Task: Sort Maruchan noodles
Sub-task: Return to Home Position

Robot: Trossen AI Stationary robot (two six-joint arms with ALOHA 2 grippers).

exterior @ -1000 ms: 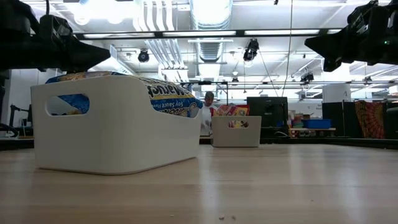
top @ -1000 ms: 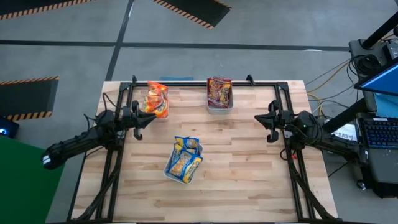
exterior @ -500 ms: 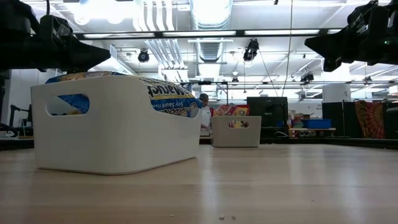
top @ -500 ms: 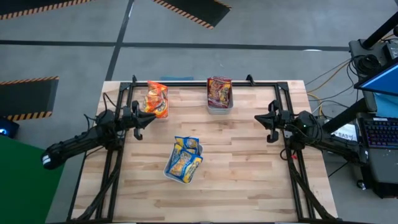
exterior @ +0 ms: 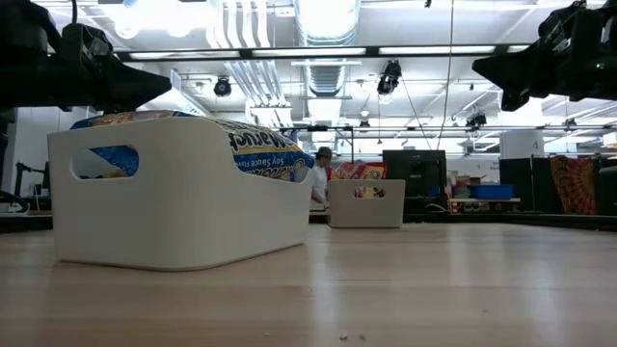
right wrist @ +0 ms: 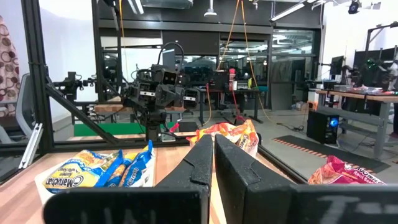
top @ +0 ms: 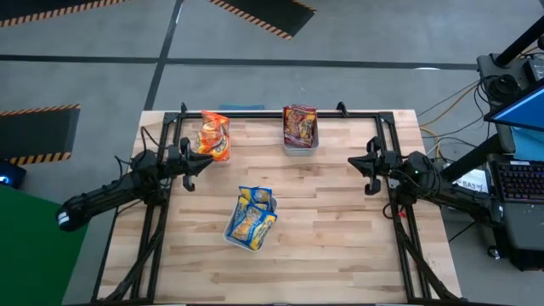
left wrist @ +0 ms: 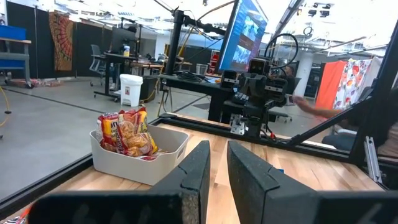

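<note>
Left pincer [left wrist: 219, 155] hung barely parted, right pincer [right wrist: 213, 144] clenched, both empty at the desk's [top: 340, 242] side edges; a careless left-arm swing might clip the nearby heaped orange crinkly plastic noodle packets [top: 214, 136].

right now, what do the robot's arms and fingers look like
The left arm and right arm are slim, dark and jointed. The left gripper and right gripper each carry two matte black fingers, broad at the base, tapering to blunt tips. Faint markings show on the right gripper.
</note>
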